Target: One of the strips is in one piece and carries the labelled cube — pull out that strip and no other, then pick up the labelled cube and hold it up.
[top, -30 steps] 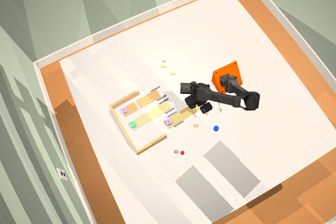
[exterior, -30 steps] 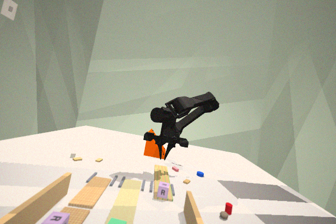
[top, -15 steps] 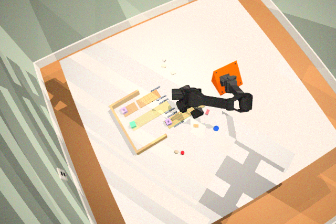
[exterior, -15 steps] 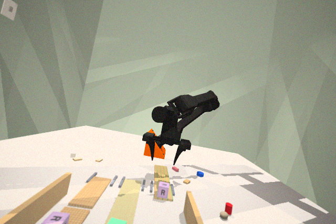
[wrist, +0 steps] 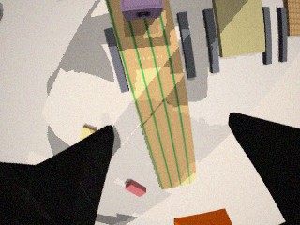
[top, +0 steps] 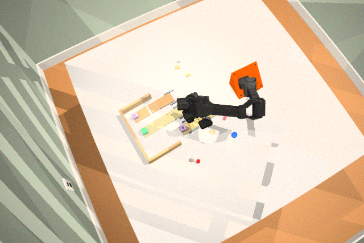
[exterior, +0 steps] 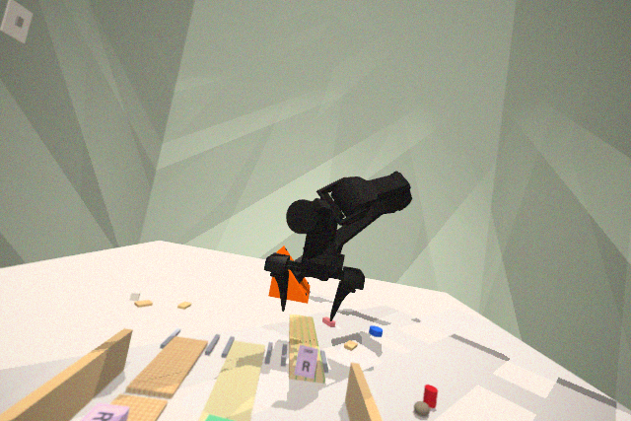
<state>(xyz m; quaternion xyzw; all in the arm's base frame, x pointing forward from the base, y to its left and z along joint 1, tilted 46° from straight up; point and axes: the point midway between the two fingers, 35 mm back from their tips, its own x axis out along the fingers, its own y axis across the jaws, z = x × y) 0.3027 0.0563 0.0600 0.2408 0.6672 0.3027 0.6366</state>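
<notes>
- Purple cube labelled R (top: 182, 127) (exterior: 306, 361) (wrist: 142, 8): at the top of the wrist frame, beyond the jaws, not between them; it rests on the strip's far end.
- Green-lined, wood-coloured strip (top: 192, 124) (exterior: 303, 330) (wrist: 157, 103): one piece, its long axis running from upper left to lower centre of the wrist frame, near end pointing between the fingertips.
- Black gripper (top: 197, 121) (exterior: 307, 315) (wrist: 172, 124): jaws wide apart, holding nothing.
- Grey rails (top: 194, 130) (exterior: 324, 361) (wrist: 117, 61): flanking the strip.
</notes>
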